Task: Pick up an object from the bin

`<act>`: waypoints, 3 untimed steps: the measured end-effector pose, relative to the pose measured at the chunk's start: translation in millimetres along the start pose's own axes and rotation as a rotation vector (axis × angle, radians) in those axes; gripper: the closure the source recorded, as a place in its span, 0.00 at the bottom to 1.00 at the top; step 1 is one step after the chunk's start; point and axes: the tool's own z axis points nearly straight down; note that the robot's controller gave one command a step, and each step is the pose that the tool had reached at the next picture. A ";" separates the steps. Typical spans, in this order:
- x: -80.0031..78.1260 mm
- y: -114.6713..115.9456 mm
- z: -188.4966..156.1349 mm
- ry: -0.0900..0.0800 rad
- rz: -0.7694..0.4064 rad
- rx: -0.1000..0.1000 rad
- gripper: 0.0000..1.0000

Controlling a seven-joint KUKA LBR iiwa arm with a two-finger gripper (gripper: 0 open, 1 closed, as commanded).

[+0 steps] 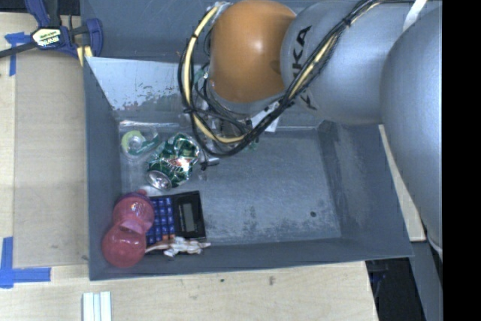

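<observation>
Claw [206,156] just beside crushed green can [173,160]; black calculator [183,215] near.

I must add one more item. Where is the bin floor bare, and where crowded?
Bare: the bin floor right of the calculator and the crushed green can, up to the right wall. Crowded: the left side, around the pink object.

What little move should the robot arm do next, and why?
Probably ease down and a little toward the crushed green can. The orange end of the arm hangs just beside it, while the pink toy and calculator lie farther off at the front corner of the bin, so the can looks easiest to reach.
</observation>
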 end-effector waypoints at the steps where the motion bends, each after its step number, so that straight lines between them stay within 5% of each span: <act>1: 15.9 1.9 27.0 -0.008 -0.072 0.000 0.00; 2: 62.9 42.5 77.4 -0.043 -0.172 0.001 0.00; 3: 54.5 45.2 73.5 -0.061 -0.118 -0.012 1.00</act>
